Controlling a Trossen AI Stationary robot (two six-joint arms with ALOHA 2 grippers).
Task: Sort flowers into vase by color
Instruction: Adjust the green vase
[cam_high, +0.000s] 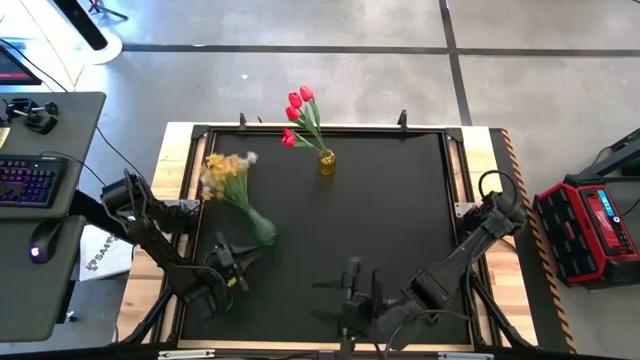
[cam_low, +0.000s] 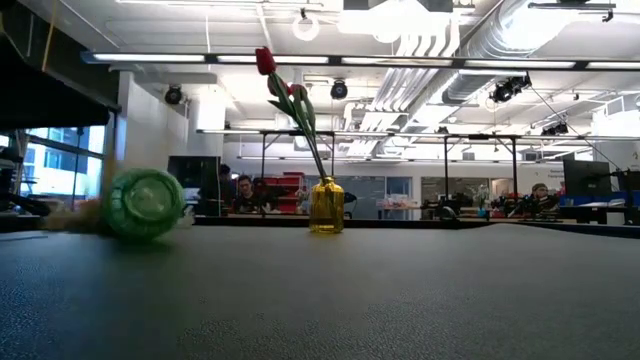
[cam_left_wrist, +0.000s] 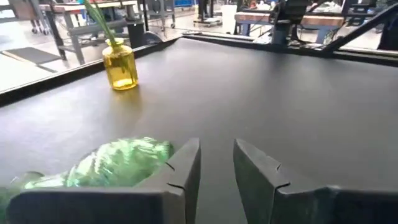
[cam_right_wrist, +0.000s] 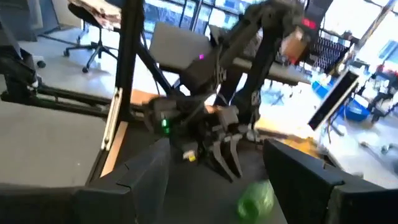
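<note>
A yellow glass vase (cam_high: 327, 162) stands upright near the table's far edge with red tulips (cam_high: 298, 115) in it; the low view shows it too (cam_low: 327, 207). A green vase (cam_high: 262, 228) lies on its side at the left, and yellow flowers (cam_high: 225, 172) stick out of its mouth toward the far left. My left gripper (cam_high: 243, 256) sits low, just on the near side of the green vase's base (cam_left_wrist: 124, 162), open by a narrow gap with nothing between its fingers. My right gripper (cam_high: 353, 272) hangs open above the table's near edge.
A raised dark frame and a wooden border (cam_high: 180, 150) run round the black mat. Bare mat (cam_high: 400, 220) spreads over the middle and right. A desk with a keyboard (cam_high: 30, 180) stands off the left side, and a red case (cam_high: 590, 225) off the right.
</note>
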